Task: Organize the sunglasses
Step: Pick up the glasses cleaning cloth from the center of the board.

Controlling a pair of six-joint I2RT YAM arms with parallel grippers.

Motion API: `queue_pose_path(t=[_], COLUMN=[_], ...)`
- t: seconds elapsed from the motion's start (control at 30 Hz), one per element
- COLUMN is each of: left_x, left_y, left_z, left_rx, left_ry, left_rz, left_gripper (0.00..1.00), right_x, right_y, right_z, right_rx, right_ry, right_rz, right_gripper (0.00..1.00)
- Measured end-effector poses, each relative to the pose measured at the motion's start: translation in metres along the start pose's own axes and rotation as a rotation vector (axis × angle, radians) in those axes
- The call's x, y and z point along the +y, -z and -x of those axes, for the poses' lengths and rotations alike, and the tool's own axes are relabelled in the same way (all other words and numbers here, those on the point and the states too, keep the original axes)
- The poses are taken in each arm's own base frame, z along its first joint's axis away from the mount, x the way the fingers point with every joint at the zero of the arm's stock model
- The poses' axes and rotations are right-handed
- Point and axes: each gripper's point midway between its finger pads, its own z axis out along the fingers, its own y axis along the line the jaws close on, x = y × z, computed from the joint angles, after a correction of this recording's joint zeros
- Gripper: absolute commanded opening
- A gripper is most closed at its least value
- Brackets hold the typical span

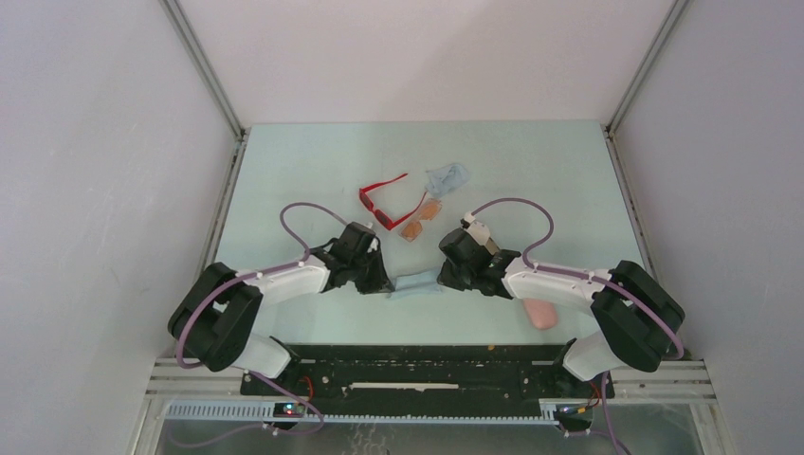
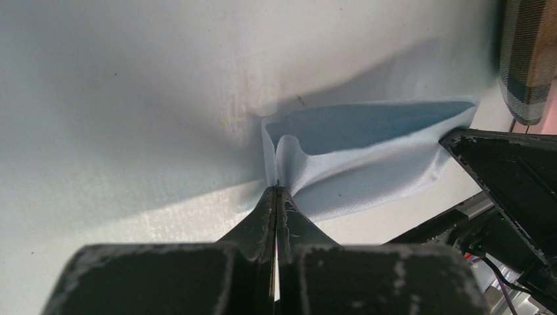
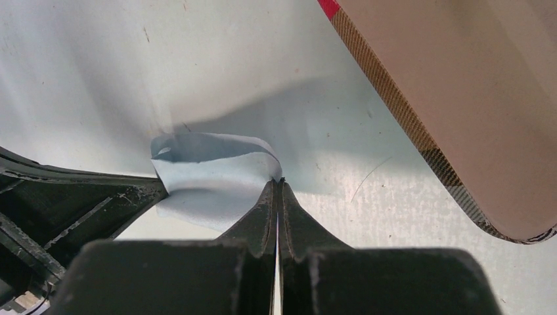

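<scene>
Both arms are busy with a cloth [image 1: 415,282], not the glasses: left gripper [image 2: 277,190] is pinched tight on one end and right gripper [image 3: 280,182] on the other, with the soft pale blue fabric folded over between them. The sunglasses sit at 12 o'clock from the cloth, out on the pale table [image 1: 284,171]. The red pair [image 1: 384,201] is glossy plastic with its arms open, and the slim orange pair [image 1: 422,218] is right up against it at its 4 o'clock. I can't tell if they touch. A second cloth [image 1: 447,176] lies crumpled at 1 o'clock of them. At 4 o'clock from the held cloth there's a rounded pink case [image 1: 540,313], half tucked under the right arm [image 1: 559,282]. A plaid case [image 3: 453,85] crowds the right wrist view, cut off by the frame, and from above it's that same pink case.
</scene>
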Motion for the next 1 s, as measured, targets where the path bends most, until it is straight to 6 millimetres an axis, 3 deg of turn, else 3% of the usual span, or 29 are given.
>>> queue_pose_path(t=[0.2, 0.37, 0.47, 0.53, 0.6, 0.67, 0.8, 1.0], left_x=[-0.015, -0.014, -0.011, -0.009, -0.007, -0.005, -0.001, 0.002], left_y=[0.005, 0.004, 0.001, 0.001, 0.001, 0.001, 0.001, -0.001], left_z=[0.011, 0.003, -0.005, -0.009, -0.013, -0.015, -0.017, -0.018], left_rx=[-0.016, 0.008, 0.03, 0.044, 0.053, 0.058, 0.062, 0.067], left_ry=[-0.014, -0.024, -0.037, -0.048, -0.051, -0.053, -0.056, -0.058], left_rz=[-0.02, -0.009, 0.007, 0.02, 0.035, 0.047, 0.066, 0.091], left_gripper=[0.0, 0.01, 0.19, 0.31, 0.38, 0.43, 0.45, 0.44], right_x=[-0.001, -0.004, -0.007, -0.01, -0.014, -0.019, -0.026, -0.03], right_y=[0.001, -0.002, -0.004, -0.004, -0.005, -0.005, -0.005, -0.007], right_z=[0.0, -0.005, -0.009, -0.011, -0.014, -0.017, -0.021, -0.023], right_rx=[0.002, 0.011, 0.022, 0.026, 0.032, 0.039, 0.05, 0.065], right_ry=[0.013, 0.027, 0.035, 0.039, 0.044, 0.047, 0.057, 0.046], right_rz=[-0.002, -0.015, -0.027, -0.035, -0.043, -0.053, -0.069, -0.069], right_gripper=[0.0, 0.0, 0.0, 0.11, 0.28, 0.37, 0.45, 0.45])
